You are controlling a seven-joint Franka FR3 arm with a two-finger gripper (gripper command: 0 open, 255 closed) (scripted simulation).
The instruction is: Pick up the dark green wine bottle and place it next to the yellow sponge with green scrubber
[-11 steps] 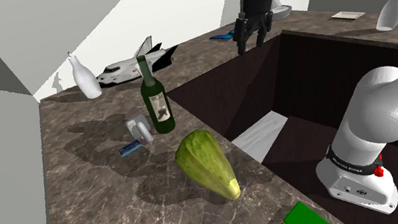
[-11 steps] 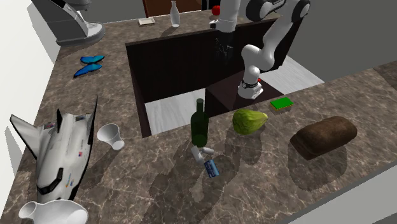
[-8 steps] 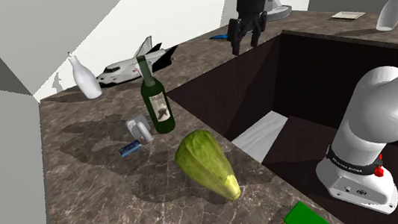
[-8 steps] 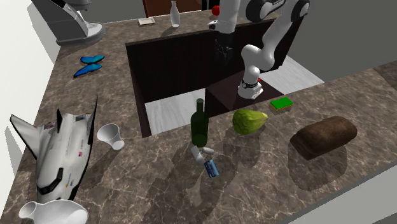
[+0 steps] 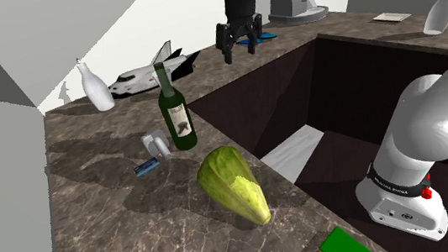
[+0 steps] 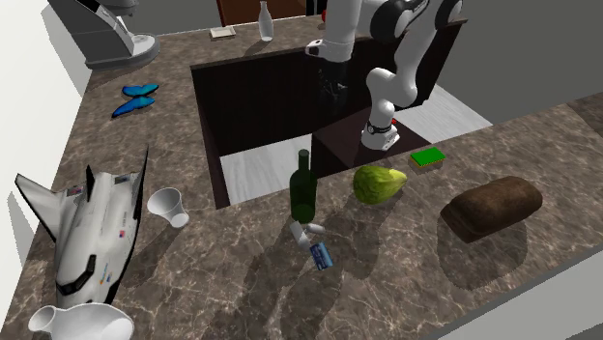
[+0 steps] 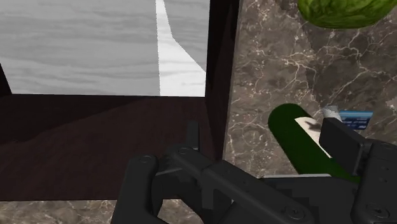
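So, bottle: dark green, upright on the counter just beside the sink edge. Its neck stands free, which I judge suits a side grasp.
Sponge: flat on the counter near my base, green face up. That is the target spot.
Gourd: lies between bottle and sponge, so I judge the carry must clear it.
Gripper: up over the far rim of the sink, pointing down, well apart from the bottle. I judge this is the approach, the grasp not yet begun.
Jaws: my 2 fingers stand wide apart, holding nothing and touching nothing. In the wrist view the bottle shows near 1 of them, not between them.
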